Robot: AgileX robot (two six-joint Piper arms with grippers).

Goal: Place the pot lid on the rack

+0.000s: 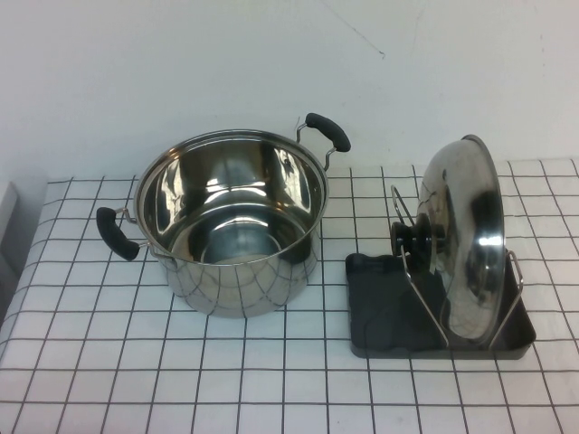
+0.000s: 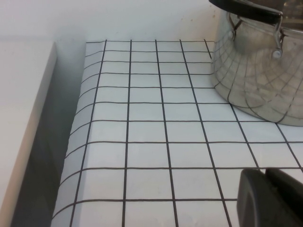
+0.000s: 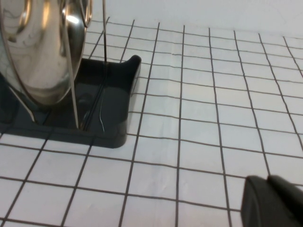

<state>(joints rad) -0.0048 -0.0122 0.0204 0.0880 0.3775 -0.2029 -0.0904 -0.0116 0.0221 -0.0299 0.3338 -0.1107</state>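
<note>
The shiny domed pot lid (image 1: 469, 237) stands on edge in the rack (image 1: 432, 312), its black knob (image 1: 415, 237) facing the pot, held between silver wire loops above the dark grey tray. From the right wrist the lid (image 3: 45, 47) and the rack's tray (image 3: 111, 101) show nearby. Neither arm appears in the high view. My left gripper (image 2: 266, 176) is shut with nothing in it, well above the cloth beside the pot. My right gripper (image 3: 268, 182) is shut and empty too, over the cloth a short way from the rack.
A deep steel pot (image 1: 231, 221) with two black handles stands empty on the checked cloth, left of the rack. The pot's wall (image 2: 258, 71) shows in the left wrist view. The cloth's left edge (image 2: 78, 132) drops off beside a white surface.
</note>
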